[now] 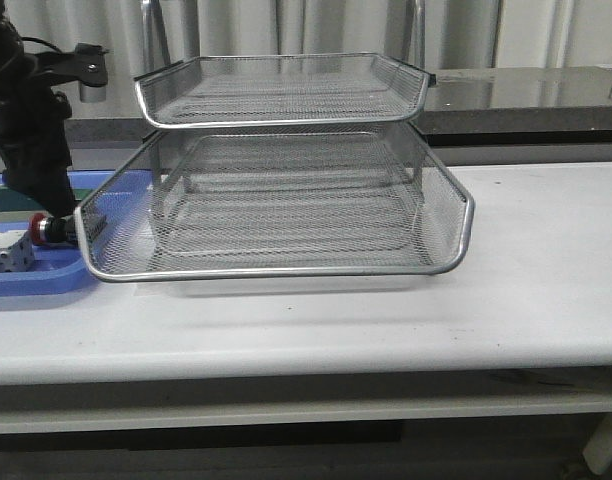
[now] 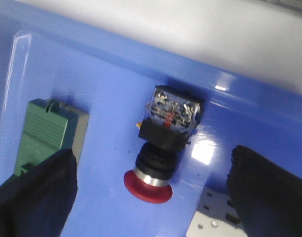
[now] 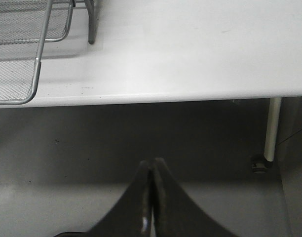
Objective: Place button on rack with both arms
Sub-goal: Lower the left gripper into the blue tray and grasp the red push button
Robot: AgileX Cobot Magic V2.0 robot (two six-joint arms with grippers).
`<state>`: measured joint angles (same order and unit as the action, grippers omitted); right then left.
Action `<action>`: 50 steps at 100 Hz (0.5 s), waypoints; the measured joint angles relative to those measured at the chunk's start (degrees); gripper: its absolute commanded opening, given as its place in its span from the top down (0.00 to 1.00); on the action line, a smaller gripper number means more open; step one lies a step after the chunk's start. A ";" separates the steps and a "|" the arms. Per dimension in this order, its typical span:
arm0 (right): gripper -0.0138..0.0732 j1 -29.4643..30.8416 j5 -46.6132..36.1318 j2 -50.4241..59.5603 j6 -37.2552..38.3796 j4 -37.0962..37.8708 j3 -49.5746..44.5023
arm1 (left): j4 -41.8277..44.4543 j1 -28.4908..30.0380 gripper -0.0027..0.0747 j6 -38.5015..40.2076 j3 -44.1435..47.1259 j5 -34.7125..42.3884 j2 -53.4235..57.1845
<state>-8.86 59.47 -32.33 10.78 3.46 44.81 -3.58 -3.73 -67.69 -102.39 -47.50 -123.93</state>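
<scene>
The button [image 2: 163, 138] lies on its side in the blue tray [image 2: 106, 89], its red head [image 2: 147, 185] toward my left gripper. That gripper [image 2: 151, 170] is open just above it, one black finger [image 2: 40, 192] on each side and neither touching. In the front view the left gripper [image 1: 41, 215] hangs low over the tray at the far left, with the button's red head [image 1: 38, 228] showing beside it. The wire-mesh rack [image 1: 286, 270] stands mid-table with its lower tray pulled forward. My right gripper [image 3: 152, 165] is shut on nothing, out past the table's front edge, over the floor.
A green block [image 2: 45, 131] and a white perforated part [image 2: 215, 217] lie in the blue tray [image 1: 36, 280] on either side of the button. The rack's corner [image 3: 37, 64] and a table leg [image 3: 272, 128] show in the right wrist view. White tabletop [image 1: 526, 260] extends right of the rack.
</scene>
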 measured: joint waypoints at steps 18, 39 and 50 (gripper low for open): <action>0.92 0.00 0.00 0.00 0.00 0.00 0.00 | 0.24 -0.51 0.20 -0.19 -0.12 0.93 -2.23; 0.92 0.00 0.00 0.00 0.00 0.00 0.00 | 0.88 -0.59 0.20 -0.28 -0.33 2.05 -2.94; 0.92 0.00 0.00 0.00 0.00 0.00 0.00 | 1.24 -0.59 0.20 -0.28 -0.49 2.58 -2.94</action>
<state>-8.86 59.47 -32.33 10.78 3.46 44.81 -2.33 -4.32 -67.96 -102.89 -44.92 -126.86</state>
